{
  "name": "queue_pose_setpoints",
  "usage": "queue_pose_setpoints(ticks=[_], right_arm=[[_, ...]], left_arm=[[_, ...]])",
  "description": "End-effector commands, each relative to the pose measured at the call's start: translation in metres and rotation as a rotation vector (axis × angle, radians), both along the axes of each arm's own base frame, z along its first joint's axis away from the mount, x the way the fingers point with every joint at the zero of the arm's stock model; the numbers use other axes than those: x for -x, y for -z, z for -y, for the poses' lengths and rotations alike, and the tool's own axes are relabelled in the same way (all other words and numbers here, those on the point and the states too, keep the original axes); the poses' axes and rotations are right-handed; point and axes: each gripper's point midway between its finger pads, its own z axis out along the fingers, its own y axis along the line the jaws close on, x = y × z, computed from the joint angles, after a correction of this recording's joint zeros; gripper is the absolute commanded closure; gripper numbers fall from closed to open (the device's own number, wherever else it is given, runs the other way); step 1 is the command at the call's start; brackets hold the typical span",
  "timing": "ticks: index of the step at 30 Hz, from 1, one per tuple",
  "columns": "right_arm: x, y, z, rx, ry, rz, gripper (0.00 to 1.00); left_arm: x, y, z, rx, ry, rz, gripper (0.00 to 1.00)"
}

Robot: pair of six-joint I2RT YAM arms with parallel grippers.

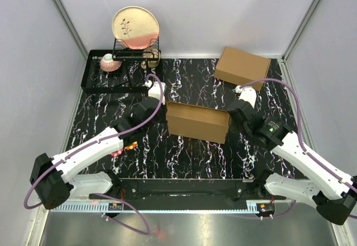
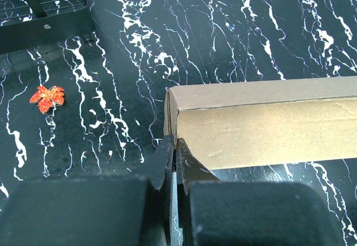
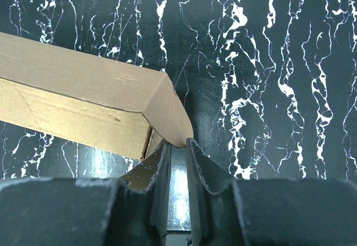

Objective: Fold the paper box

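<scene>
The paper box [image 1: 198,121] lies mid-table as a brown cardboard block, its long side facing me. My left gripper [image 1: 163,114] is at the box's left end. In the left wrist view the left gripper [image 2: 174,140] is shut, its tips touching the near corner of the paper box [image 2: 262,123]. My right gripper [image 1: 231,114] is at the box's right end. In the right wrist view the right gripper [image 3: 178,141] stands slightly open, and the rounded tip of a side flap [image 3: 170,115] of the paper box [image 3: 72,90] rests at the mouth of the jaws.
A second made-up cardboard box [image 1: 241,67] sits at the back right. A black dish rack [image 1: 95,84] at the back left holds a plate [image 1: 135,27] and a pink cup [image 1: 110,63]. A red leaf [image 2: 47,98] lies on the marbled table. Grey walls enclose three sides.
</scene>
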Motion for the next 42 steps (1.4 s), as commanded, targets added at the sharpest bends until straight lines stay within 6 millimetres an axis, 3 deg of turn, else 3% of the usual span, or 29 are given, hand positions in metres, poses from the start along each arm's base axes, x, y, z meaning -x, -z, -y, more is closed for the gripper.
queue_pose_setpoints(ticks=[1,12,24,34,42], right_arm=[[0.0,0.002,0.004,0.016,0.023,0.003,0.79],[-0.008,-0.015,-0.004,-0.02,0.024,0.039,1.0],[-0.016,-0.035,-0.01,-0.094,0.048,0.077,1.0],[-0.028,-0.033,-0.006,-0.266,0.08,0.039,1.0],[-0.035,-0.042,-0.004,-0.354,0.092,0.05,1.0]], left_arm=[[0.004,0.008,-0.009,-0.059,-0.017,-0.039,1.0],[0.006,0.011,-0.008,-0.067,-0.015,-0.042,1.0],[0.006,0.02,-0.009,-0.103,-0.015,-0.048,1.0],[0.006,0.019,-0.011,-0.164,-0.02,-0.025,1.0],[0.004,0.019,-0.011,-0.188,-0.025,-0.018,1.0]])
